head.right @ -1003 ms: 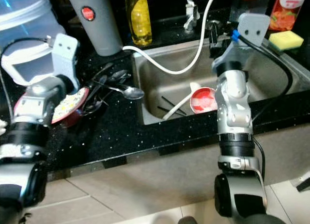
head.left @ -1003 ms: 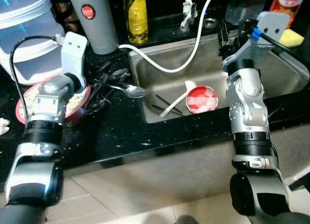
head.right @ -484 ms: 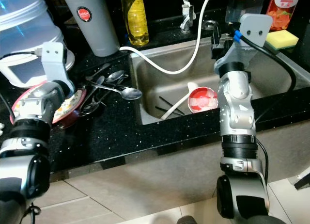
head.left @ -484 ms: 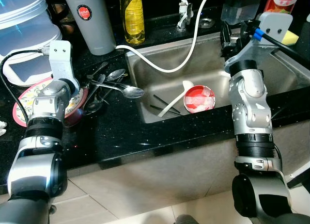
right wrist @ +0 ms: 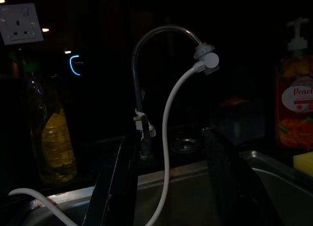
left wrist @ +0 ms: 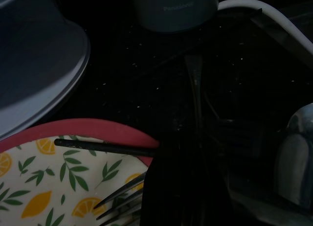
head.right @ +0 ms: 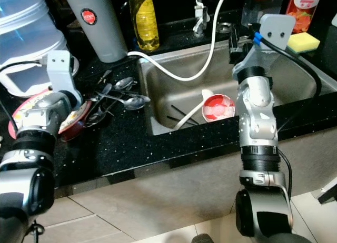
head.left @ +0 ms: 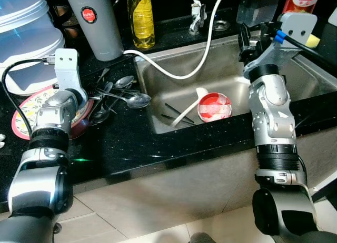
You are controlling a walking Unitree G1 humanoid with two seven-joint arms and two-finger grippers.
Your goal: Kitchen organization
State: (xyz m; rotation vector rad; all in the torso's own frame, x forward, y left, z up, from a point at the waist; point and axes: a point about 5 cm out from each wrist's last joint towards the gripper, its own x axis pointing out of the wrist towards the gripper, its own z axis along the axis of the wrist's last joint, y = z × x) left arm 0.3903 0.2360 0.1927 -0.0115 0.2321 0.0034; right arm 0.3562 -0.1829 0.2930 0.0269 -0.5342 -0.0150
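A red-rimmed plate (head.left: 26, 117) with a lemon print lies on the black counter. A black chopstick (left wrist: 105, 147) and fork tines (left wrist: 122, 201) rest on the plate. A heap of metal spoons (head.left: 122, 93) lies between the plate and the sink. My left gripper (head.left: 87, 95) hangs low over the plate's edge, beside that cutlery. In the steel sink (head.left: 295, 85) sit a red bowl (head.left: 214, 106), a white ladle (head.left: 187, 109) and dark chopsticks (head.left: 176, 114). My right gripper (right wrist: 171, 138) is open and empty above the sink's back rim, facing the faucet (right wrist: 146, 89).
A white hose (head.left: 179, 69) runs from the faucet across the sink to the counter. A grey thermos pot (head.left: 92, 22), a yellow bottle (head.left: 142, 19) and clear plastic containers (head.left: 26, 22) stand at the back. A yellow sponge (head.right: 304, 41) and an orange soap bottle (head.right: 301, 6) sit behind the sink.
The head view has shifted a little. My left wrist has sunk slightly toward the plate. The right arm holds its place over the sink.
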